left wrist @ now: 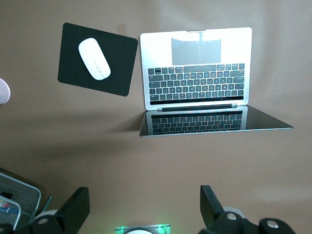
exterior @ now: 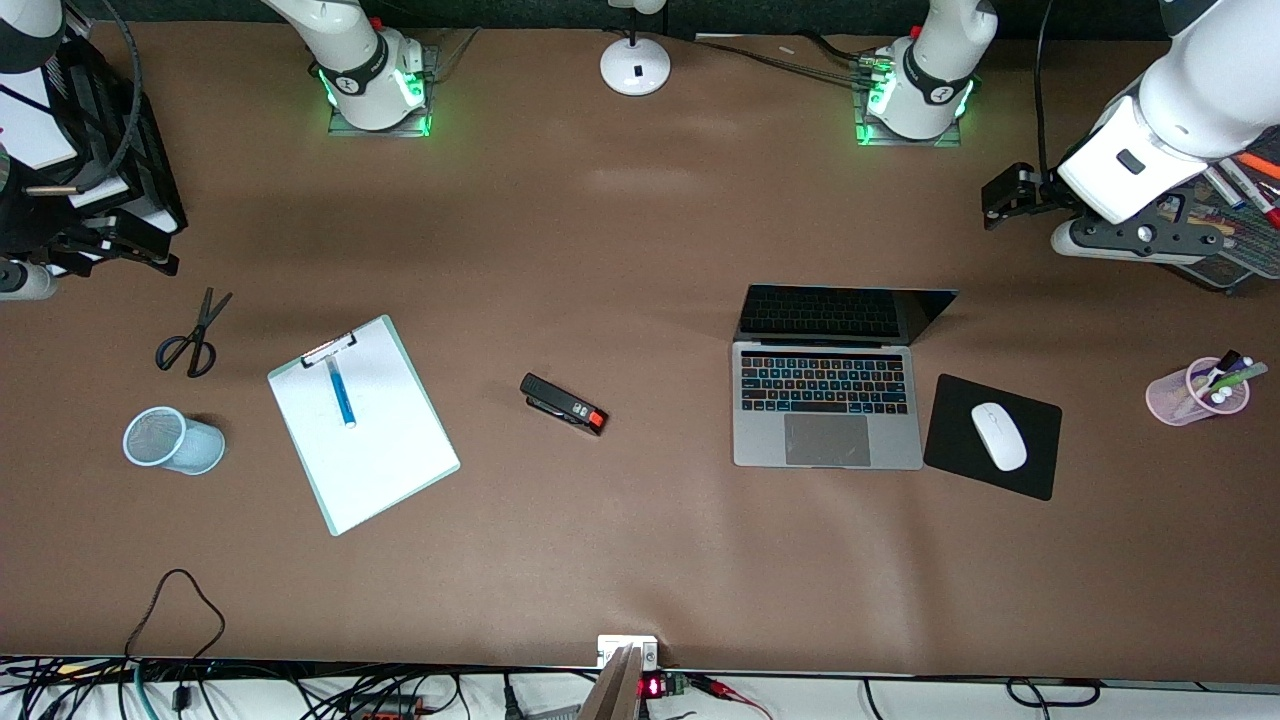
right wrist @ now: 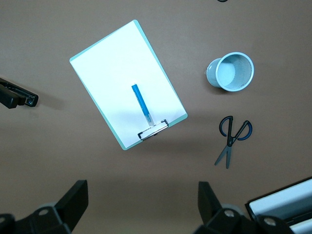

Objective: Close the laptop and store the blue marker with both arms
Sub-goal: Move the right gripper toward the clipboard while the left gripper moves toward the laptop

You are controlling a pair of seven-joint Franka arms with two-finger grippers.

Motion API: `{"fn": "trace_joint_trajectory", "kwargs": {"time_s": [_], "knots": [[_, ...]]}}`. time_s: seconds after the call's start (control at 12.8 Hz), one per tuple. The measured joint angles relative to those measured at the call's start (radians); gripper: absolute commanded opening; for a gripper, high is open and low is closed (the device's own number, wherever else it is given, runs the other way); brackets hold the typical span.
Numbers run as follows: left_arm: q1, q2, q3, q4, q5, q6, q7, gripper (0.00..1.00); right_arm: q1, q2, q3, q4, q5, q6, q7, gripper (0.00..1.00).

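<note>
Laptop [exterior: 826, 410] is seen open, silver-grey, its black keyboard lit, lid tilted back, just beside a mouse [exterior: 998, 436] on a black pad [exterior: 955, 420]. Marker [exterior: 341, 390], slim and blue, is laid on a clipboard [exterior: 385, 460], toward the right arm's end; a mesh cup [exterior: 172, 440] and scissors [exterior: 190, 340] are set nearby, a stapler [exterior: 563, 403] between clipboard and laptop. Left gripper [left wrist: 145, 207] and right gripper [right wrist: 142, 202] are held aloft, fingers spread apart, nothing gripped.

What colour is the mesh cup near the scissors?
Pale blue mesh cup, clearest in the right wrist view.
</note>
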Motion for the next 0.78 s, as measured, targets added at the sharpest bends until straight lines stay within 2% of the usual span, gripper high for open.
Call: {"fn": "trace_joint_trajectory", "kwargs": {"time_s": [0.78], "knots": [[0.010,-0.009,0.004,0.023,0.017,0.062,0.001,1.00,0.000,0.013,0.000,-0.002,0.000,-0.006,0.000,1.00]]}}
